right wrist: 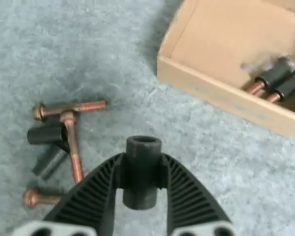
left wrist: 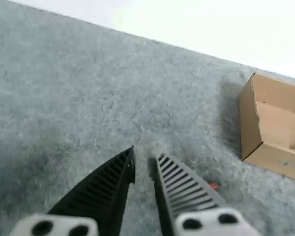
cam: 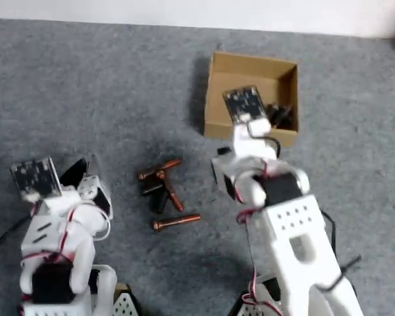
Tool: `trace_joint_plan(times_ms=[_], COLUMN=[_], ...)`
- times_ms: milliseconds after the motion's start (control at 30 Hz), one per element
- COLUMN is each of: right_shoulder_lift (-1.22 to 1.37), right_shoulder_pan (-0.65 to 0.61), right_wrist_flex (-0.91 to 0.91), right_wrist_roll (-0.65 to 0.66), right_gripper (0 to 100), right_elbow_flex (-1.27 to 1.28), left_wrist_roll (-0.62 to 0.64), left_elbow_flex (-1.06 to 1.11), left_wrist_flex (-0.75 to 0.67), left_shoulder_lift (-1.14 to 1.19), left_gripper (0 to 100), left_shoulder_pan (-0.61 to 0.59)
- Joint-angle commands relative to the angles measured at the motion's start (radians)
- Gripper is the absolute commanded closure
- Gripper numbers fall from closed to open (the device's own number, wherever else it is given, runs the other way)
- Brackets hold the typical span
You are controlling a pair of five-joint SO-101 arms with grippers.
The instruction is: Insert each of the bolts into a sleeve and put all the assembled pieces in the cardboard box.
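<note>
My right gripper (right wrist: 142, 160) is shut on a black sleeve (right wrist: 142, 172), held upright above the grey carpet between the loose parts and the cardboard box (right wrist: 221, 96). Three copper bolts (cam: 159, 170) (cam: 174, 196) (cam: 176, 221) lie in a loose pile with two black sleeves (cam: 156, 194) among them. Two assembled pieces (right wrist: 273, 78) rest inside the box (cam: 250, 72), in its corner. At the left, my left gripper (left wrist: 143, 160) hangs over bare carpet, slightly open with nothing between its fingers. A bolt's tip (left wrist: 213, 186) peeks out beside one finger.
Grey carpet covers the table. A pale wall edge runs along the far side. The box (left wrist: 273, 128) stands at the back, right of centre, with the right arm's body (cam: 296, 230) in front of it.
</note>
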Motion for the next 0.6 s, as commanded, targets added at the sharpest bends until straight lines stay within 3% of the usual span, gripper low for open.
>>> trace_joint_plan(times_ms=[0,233,400,467,567], right_shoulder_lift=[-0.136,-0.24,-0.257,-0.265,-0.266], right_shoulder_pan=[0.018,0.081,0.094,0.091,0.091], right_wrist_flex=[-0.002,-0.104,-0.151,-0.163,-0.17], right_wrist_roll=[0.021,0.025,0.025,0.025,0.025], right_gripper=[99.4,99.4,99.4,99.4,99.4], right_elbow_flex=[0.05,0.206,0.283,0.294,0.298], left_wrist_roll=[0.034,0.035,0.038,0.167,0.565], left_elbow_flex=[-0.185,-0.483,-0.458,-0.452,-0.452], left_wrist_flex=[-0.008,-0.026,0.051,0.051,0.051], left_shoulder_lift=[0.318,1.01,1.182,1.181,1.171], left_gripper=[92,93,93,93,93], left_shoulder_pan=[0.024,0.137,0.176,0.171,0.17])
